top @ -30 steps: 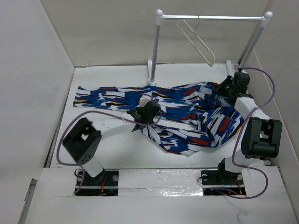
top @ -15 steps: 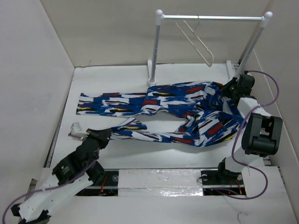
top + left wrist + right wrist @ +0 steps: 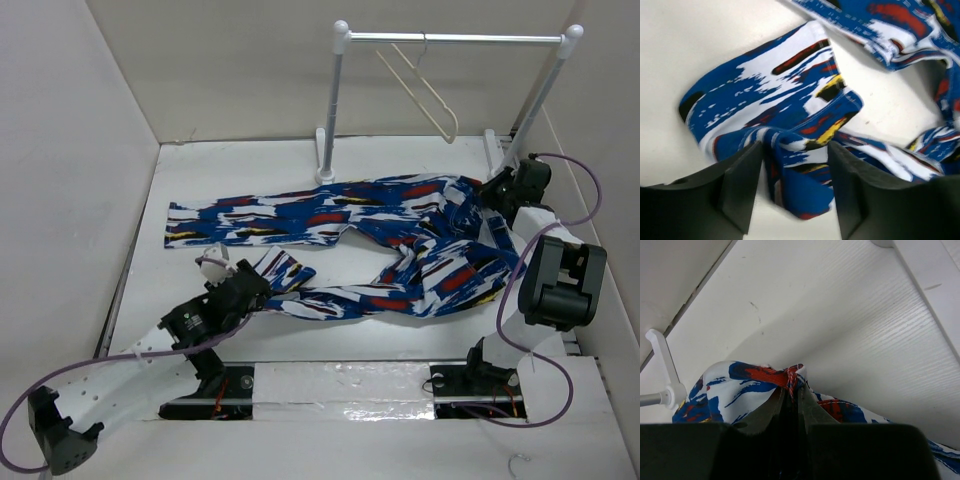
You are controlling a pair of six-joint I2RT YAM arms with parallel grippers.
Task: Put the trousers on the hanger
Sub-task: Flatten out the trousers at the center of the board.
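**A:** From overhead, how do the trousers (image 3: 400, 235) lie?

**B:** Flat on the desk (image 3: 250, 165), long axis running left to right. The waist is bunched at the right and both legs point left. The far leg is straight and the near one bends towards my bases. My left pincer (image 3: 255, 285) is at the near leg's cuff, and my right pincer (image 3: 497, 190) is at the waist end by the right wall.

**A:** And the hanger (image 3: 425, 90)?

**B:** It's hooked on the rail (image 3: 450, 38) at the far side, dangling off the desk with its body slanting down to the right. It sits beyond and above the waist, so my right arm is much the nearer.

**A:** Left wrist camera?

**B:** My fingers (image 3: 740, 185) are opening around a bunched fold of the leg. The cuff fans out on the desk past them.

**A:** Right wrist?

**B:** That pincer is clamped tight on a pinch of cloth. I judge the lift has to go up and away from me, towards the rail.
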